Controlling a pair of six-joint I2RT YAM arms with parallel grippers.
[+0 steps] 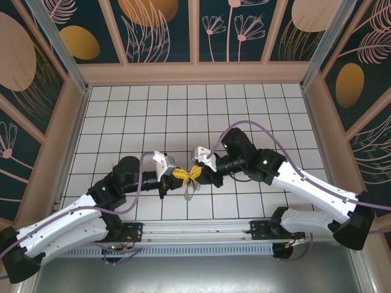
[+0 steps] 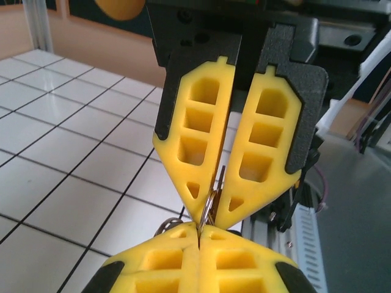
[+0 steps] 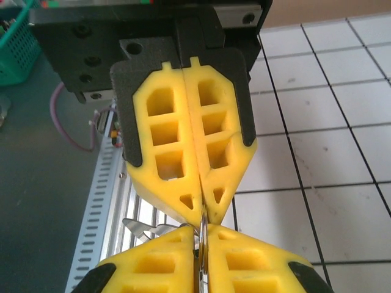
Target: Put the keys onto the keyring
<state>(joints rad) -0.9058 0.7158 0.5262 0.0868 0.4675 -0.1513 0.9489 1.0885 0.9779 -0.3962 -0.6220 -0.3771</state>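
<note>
left gripper (image 3: 200, 210), jaws pressing fully together, and right gripper (image 2: 211, 207), jaws standing a sliver apart, are meeting tip to tip over the tiled floor (image 1: 153, 122), the left pinching one thin edge of the keyring (image 1: 190, 190). seen from above, the keyring is trailing toward 6 o'clock from the tips; in the right wrist view, its pale keys (image 3: 145, 227) are showing at 9 o'clock.

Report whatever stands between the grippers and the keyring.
Nothing visible does. The left gripper and right gripper meet tip to tip, the left pinching what looks like the keyring by its thin metal loop; its pale keys hang just beside the tips.
</note>
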